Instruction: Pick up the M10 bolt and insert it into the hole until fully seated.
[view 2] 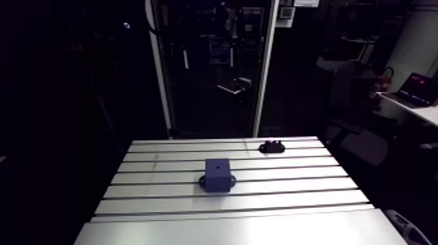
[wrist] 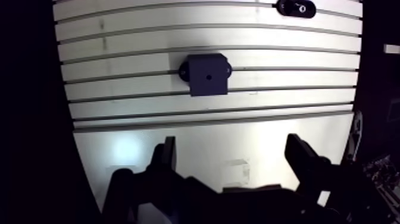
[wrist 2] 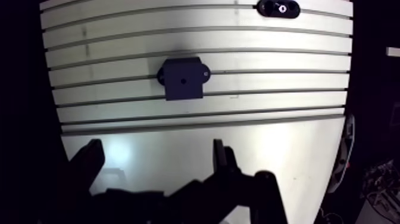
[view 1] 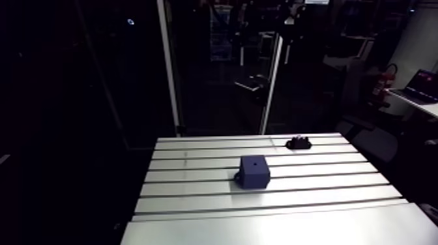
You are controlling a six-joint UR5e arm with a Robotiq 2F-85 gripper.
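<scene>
Block (view 1: 253, 171) on table (view 1: 195, 225), fixture (view 1: 299, 143) behind it

The bench (view 1: 195, 202) is pale silvery grey, striped from left to right with thin dark slots. Its near strip is plain and unstriped, with a whitish sheen. The block (view 1: 253, 171) in the middle is dark navy blue, with a small black dot of a hole (wrist: 208, 77) on top. The small holder (view 1: 299, 143) at the far right is black with pale silvery glints. The jaws are black.

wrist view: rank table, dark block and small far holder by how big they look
1. table
2. dark block
3. small holder, though it sits farther from the camera, so this is less sure
</scene>
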